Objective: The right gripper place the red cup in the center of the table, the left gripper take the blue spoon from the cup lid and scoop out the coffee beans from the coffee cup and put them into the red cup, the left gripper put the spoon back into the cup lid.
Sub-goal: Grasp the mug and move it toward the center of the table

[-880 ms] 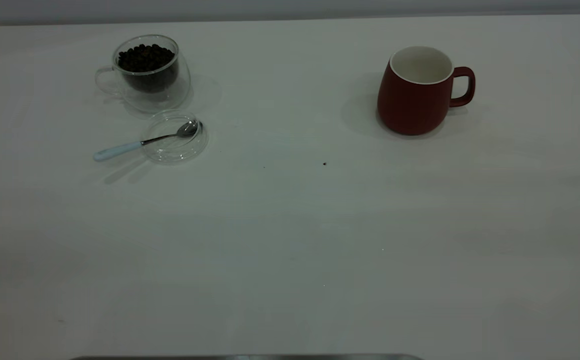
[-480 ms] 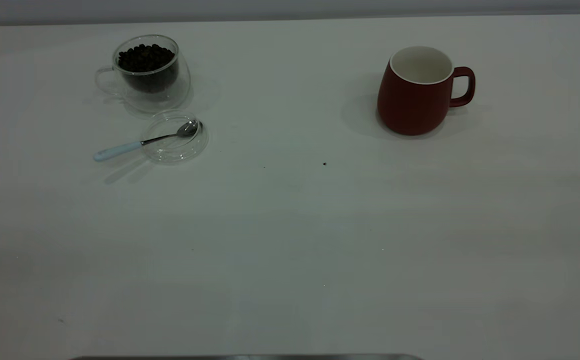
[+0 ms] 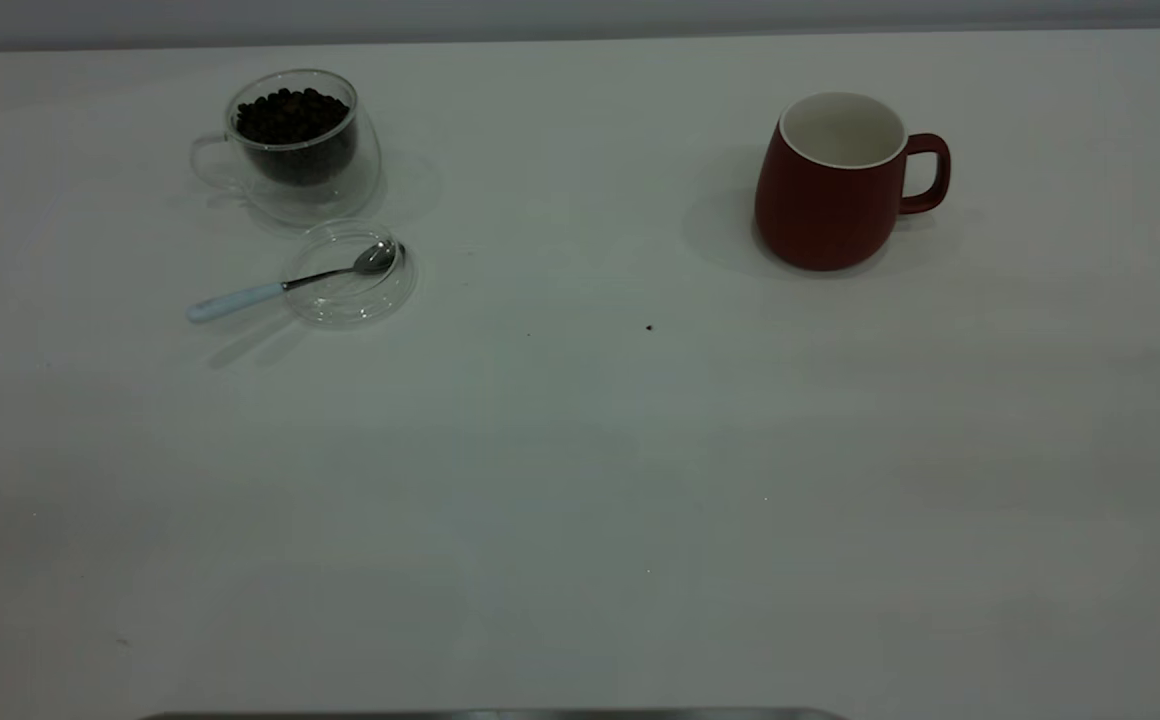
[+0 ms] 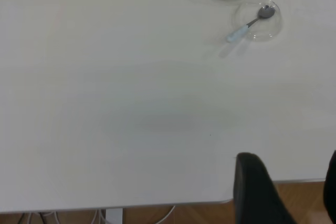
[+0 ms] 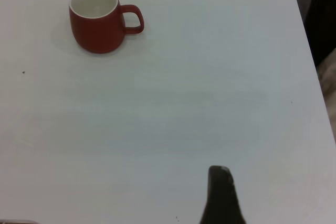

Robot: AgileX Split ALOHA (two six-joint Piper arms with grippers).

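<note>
The red cup [image 3: 830, 185] stands upright and empty at the far right of the table [image 3: 580, 480]; it also shows in the right wrist view [image 5: 97, 22]. The coffee cup [image 3: 300, 150] with coffee beans [image 3: 290, 112] stands at the far left. In front of it lies the cup lid [image 3: 352, 290] with the blue spoon [image 3: 280, 286] resting in it, handle sticking out. The left wrist view shows the spoon [image 4: 247, 24] and lid [image 4: 270, 27] far off. My left gripper [image 4: 289, 182] is open and empty over the table's near edge. My right gripper [image 5: 278, 187] is open and empty; only one finger [image 5: 220, 198] shows.
A small dark speck [image 3: 649, 327] lies on the table between the lid and the red cup. The table's right edge [image 5: 310, 61] runs close to the right arm. Neither arm shows in the exterior view.
</note>
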